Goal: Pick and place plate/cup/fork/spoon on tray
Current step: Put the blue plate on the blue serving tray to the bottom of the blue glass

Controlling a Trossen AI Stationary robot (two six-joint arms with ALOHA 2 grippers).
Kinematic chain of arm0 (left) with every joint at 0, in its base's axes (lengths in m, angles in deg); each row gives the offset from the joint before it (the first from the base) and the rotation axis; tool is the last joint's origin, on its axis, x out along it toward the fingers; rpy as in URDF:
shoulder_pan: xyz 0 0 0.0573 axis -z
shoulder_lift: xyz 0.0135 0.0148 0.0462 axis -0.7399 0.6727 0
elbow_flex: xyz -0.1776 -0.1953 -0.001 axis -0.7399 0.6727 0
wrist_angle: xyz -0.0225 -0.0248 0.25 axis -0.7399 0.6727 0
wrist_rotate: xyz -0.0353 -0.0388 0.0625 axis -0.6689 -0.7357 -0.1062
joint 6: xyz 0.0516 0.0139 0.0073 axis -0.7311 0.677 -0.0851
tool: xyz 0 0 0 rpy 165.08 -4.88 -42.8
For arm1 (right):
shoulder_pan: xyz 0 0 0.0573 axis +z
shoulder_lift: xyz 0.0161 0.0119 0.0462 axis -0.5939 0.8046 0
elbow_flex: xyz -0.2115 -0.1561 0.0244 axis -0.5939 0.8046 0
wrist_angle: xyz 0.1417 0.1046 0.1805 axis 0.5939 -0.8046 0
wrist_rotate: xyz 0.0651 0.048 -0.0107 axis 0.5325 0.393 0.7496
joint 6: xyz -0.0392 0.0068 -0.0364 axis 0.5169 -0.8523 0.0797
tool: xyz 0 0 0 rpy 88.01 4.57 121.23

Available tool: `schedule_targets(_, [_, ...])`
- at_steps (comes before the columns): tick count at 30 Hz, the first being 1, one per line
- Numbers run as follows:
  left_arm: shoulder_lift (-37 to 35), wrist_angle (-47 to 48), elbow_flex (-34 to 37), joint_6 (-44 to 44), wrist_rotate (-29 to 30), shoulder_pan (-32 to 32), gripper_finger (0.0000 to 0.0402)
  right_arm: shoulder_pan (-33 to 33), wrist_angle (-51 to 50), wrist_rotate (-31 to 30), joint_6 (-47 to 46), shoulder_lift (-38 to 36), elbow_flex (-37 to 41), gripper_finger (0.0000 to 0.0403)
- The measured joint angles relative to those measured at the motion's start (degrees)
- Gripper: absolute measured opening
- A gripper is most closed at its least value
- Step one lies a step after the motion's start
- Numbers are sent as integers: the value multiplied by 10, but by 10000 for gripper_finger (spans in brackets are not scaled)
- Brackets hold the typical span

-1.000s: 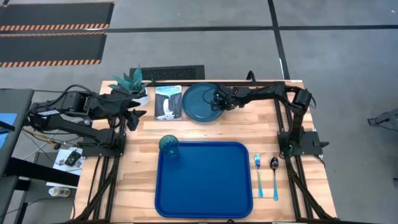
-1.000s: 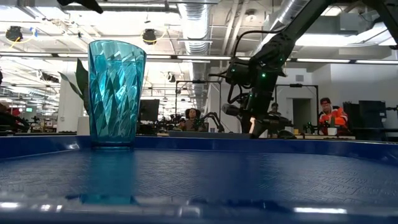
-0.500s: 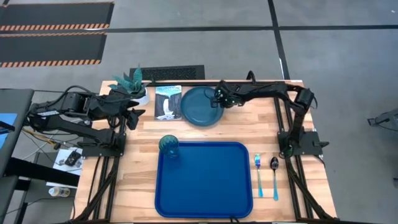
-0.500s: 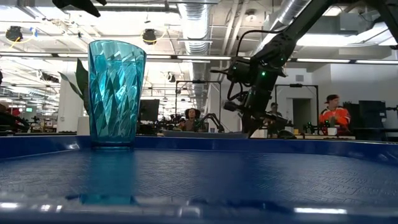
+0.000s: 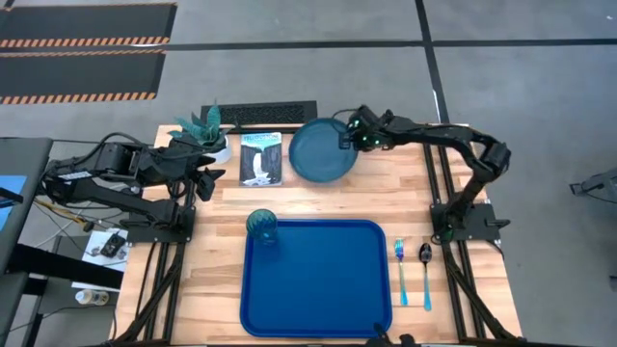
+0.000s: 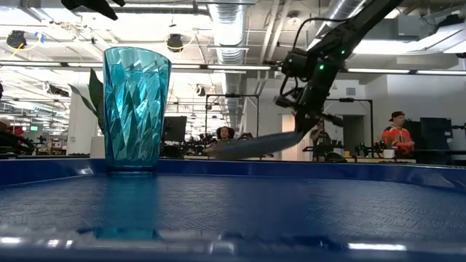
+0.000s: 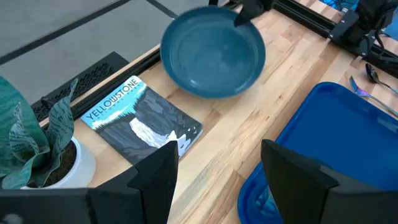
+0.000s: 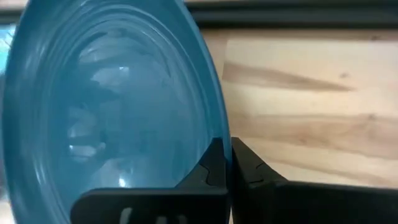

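While held by its rim near the table's (image 5: pixel 318 202) far edge, sits raised and tilted: the plate (image 5: pixel 321 152), pinched at its right-hand side by the right gripper (image 5: pixel 351 138), well apart from the tray (image 5: pixel 316 318) toward the near edge, so must travel straight toward that edge to land on bare blue. Already standing at the tray's far-left corner: the cup (image 5: pixel 261 226). Lying side by side just off the tray's right edge, handles pointing nearward: fork (image 5: pixel 400 270) and spoon (image 5: pixel 426 272). Parked by the far-left corner beside a potted plant (image 5: pixel 203 128) and a booklet (image 5: pixel 261 157), fingers spread and empty: the left gripper (image 5: pixel 204 180).

From table height, shows what overhead cannot: plate (image 6: pixel 255 145) clear of the wood, slanting down leftward.

From the left wrist, confirms open fingers (image 7: pixel 292 171).

From the right wrist, shows fingers (image 8: pixel 214 163) clamped either side of the rim.
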Motion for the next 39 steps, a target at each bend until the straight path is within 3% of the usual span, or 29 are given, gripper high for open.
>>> schedule_targets(13, [0, 0, 0, 4, 1, 0, 215, -51, -26, 33, 13, -136, -1, 5])
schedule_targets(22, [0, 0, 0, 11, -5, 0, 215, -53, -26, 60, 13, -225, -1, 5])
schedule_targets(39, [0, 0, 0, 11, -5, 0, 215, 63, -25, 68, 13, -351, -1, 5])
